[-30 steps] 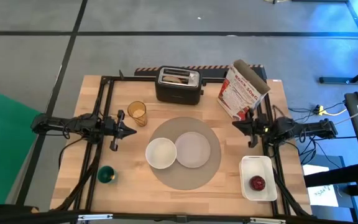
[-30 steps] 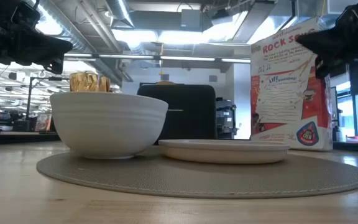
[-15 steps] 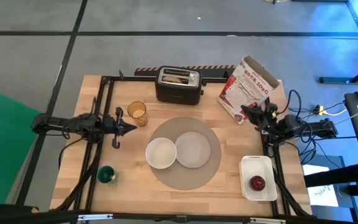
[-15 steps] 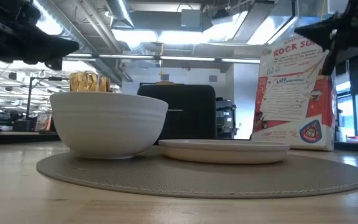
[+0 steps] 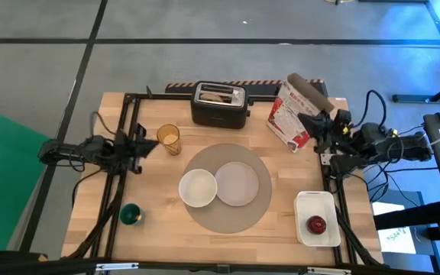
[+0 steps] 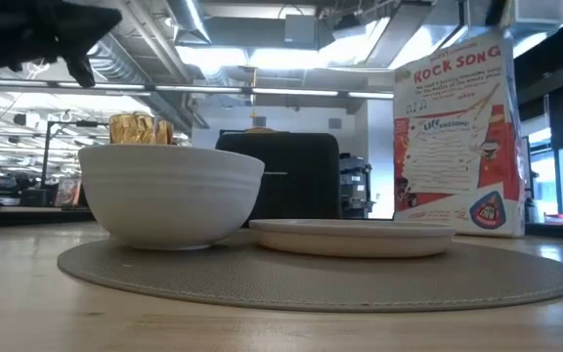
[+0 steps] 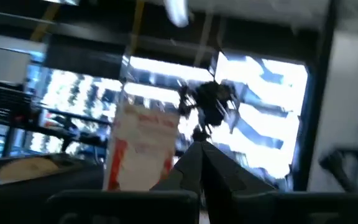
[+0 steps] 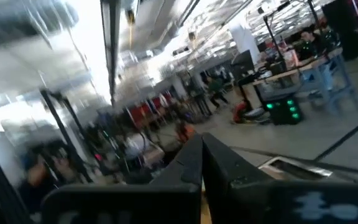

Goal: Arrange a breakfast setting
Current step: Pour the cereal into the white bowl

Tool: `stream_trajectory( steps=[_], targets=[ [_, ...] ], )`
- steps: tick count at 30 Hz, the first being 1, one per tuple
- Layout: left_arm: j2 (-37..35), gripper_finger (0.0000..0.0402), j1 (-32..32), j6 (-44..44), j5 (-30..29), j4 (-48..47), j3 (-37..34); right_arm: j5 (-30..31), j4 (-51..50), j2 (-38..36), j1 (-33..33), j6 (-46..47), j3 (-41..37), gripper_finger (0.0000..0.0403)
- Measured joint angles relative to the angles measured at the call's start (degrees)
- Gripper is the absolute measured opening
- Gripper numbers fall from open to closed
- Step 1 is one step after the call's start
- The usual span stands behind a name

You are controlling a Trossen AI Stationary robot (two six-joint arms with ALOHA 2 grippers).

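Observation:
The round grey placemat (image 5: 226,215) lies mid-table with the white bowl (image 5: 198,188) and the white plate (image 5: 237,184) on it side by side. The amber tumbler (image 5: 168,139) stands off the mat's far-left edge. The bagel (image 5: 215,96) sits in the black toaster's (image 5: 220,111) slot. The red apple (image 5: 316,224) lies in the white tray (image 5: 317,205) at the near right. The spoon is not in view. My left gripper (image 5: 145,144) is shut, raised, left of the tumbler. My right gripper (image 5: 308,118) is shut, raised, over the cereal box's (image 5: 290,114) right side.
A small green cup (image 5: 131,215) stands near the table's near-left corner. The cereal box stands upright at the far right, also seen in the low view (image 6: 457,137). Black frame rails run along the table's left and right sides.
My right gripper has swung from right of the mat toward the far edge and up, tipping upward beside the cereal box. The box leaned toward the right, then stood back upright. My left gripper has drawn back toward the table's left edge and risen.

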Motion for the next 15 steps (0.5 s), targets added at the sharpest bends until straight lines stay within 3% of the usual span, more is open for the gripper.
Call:
stream_trajectory(
  steps=[3, 8, 13, 15],
  targets=[
    [0.02, 0.0, 0.02, -3.96, -4.94, 2.08, 0.0, -0.06, -6.03, 5.33, 0.0, -4.0, 9.66, 0.0],
    [0.76, 0.0, 0.02, -3.71, -5.29, 3.15, 1.83, 3.57, -25.1, 11.06, 0.0, -8.8, 27.08, 0.0024],
    [6.74, 0.0, -0.02, 3.28, -4.97, -3.61, 9.03, 7.57, -47.76, 14.43, 0.0, -6.08, 41.24, 0.0112],
    [11.06, 0.0, -0.02, 5.39, -5.45, -6.69, 12.96, 12.42, -55.77, 15.09, 0.0, -1.71, 44.25, 0.016]
  ],
)
